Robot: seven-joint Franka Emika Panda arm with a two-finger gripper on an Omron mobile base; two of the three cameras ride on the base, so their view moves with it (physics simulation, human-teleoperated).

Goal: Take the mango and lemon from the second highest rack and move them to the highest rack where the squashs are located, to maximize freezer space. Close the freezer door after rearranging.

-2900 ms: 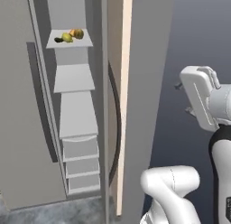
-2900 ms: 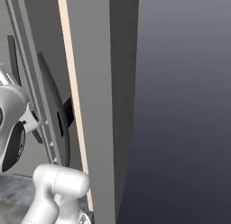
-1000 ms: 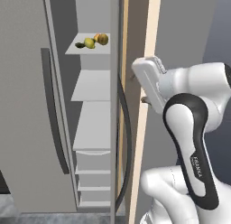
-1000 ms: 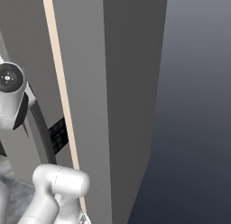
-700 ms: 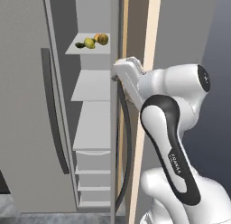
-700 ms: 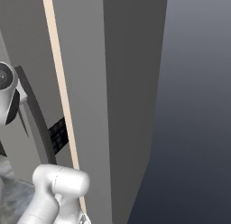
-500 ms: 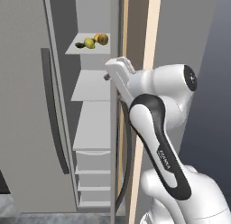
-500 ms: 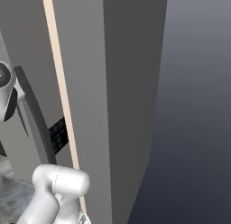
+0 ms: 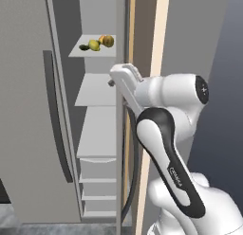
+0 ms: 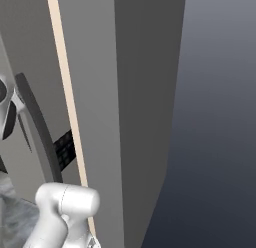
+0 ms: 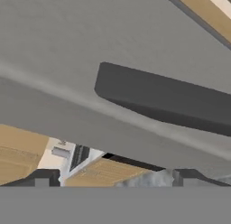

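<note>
Grey door: the freezer door [image 9: 28, 111] stands partly ajar, its dark handle [image 9: 57, 120] facing the arm.
End effector: the end effector [image 9: 115, 80] is spread wide, holding nothing, at the opening's edge.
Fruit: the mango [image 9: 108, 40] and lemon [image 9: 94, 45] sit together on one upper shelf [image 9: 90, 53].
Advice: I'd reach in level, above that shelf, centring the fingers on one fruit before closing.

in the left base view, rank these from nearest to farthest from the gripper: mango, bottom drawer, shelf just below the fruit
1. Shelf below the fruit: just left of the gripper, at about its height.
2. Mango: above the gripper, on the fruit shelf, beside the lemon.
3. Bottom drawer: far below, near the floor.
</note>
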